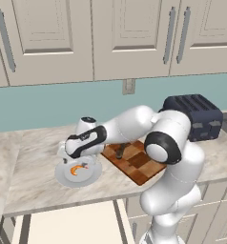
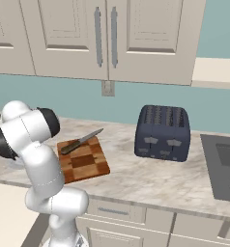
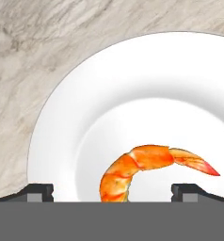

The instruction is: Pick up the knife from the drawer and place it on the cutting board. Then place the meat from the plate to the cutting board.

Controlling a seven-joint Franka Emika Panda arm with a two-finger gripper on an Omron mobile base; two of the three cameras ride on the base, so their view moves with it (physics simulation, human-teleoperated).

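- Light is even and soft across all three views; nothing is dim and nothing is blown out.
- The plate renders almost pure white in the hand view, with only a faint grey gradient marking its inner ring.
- The meat is sharp-edged and saturated, casting barely any shadow.
- In the left base view, no arm shadow shows on the cutting board.
- Base views look slightly coarse; edges are mildly jagged, with no visible lens bending.

Cream cabinets, teal wall, marble counter.
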